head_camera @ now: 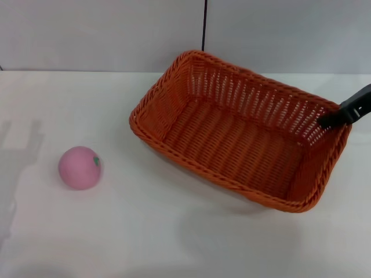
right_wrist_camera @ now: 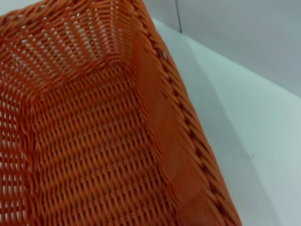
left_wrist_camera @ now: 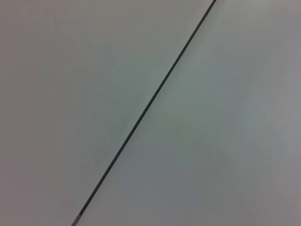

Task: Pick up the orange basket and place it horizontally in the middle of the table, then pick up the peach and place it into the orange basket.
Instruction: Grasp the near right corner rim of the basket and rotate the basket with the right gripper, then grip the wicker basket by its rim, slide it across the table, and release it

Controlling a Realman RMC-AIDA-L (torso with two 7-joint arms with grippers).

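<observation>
Right gripper (head_camera: 331,120) reaching in from the right, pinching the orange basket (head_camera: 232,136) at its far right rim; left gripper out of sight. Basket angled on the white worktop (head_camera: 174,231); peach (head_camera: 80,167) well apart to its left.

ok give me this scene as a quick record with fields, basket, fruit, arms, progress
basket: large rectangular orange woven wicker basket, on the table's right half, set at an angle, empty inside
fruit: small smooth pink ball-shaped toy peach, on the wide plain white tabletop, to the basket's left and apart from it
right gripper: dark tip at the braided rim of the basket's right end
left gripper: not in view; its wrist camera shows only a pale wall with a dark seam
progress: basket not yet horizontal in the middle; peach not yet in the basket
</observation>
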